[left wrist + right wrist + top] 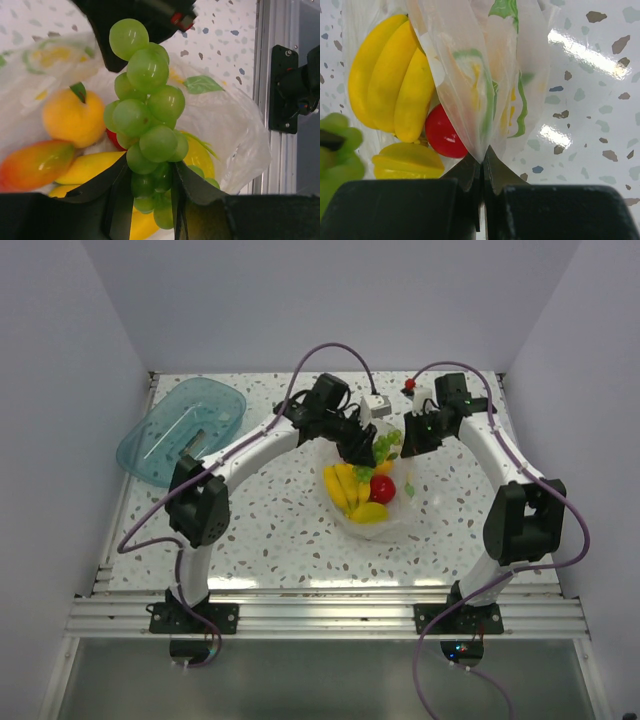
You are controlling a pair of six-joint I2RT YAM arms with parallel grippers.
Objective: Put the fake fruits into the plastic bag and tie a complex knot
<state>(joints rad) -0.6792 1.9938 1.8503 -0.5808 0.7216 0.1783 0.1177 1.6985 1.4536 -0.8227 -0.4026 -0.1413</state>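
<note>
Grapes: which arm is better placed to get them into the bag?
Left. The left gripper holds the grapes above the open bag; the right gripper is shut on the bag's edge, holding it up.

Bright, even light from above w/ soft shadows; glare patches on table (580,50); wrist cams blurry up close.

This looks like a robot test cell in a lab. Plain white panel walls (60,390) box in a speckled worktop (270,540). The left arm (200,500) and right arm (520,515) are bolted to bare aluminium rails (330,605) at its near edge. Purple cables (330,345) loop loose, and the fake fruits (358,490) are glossy plastic props.
</note>
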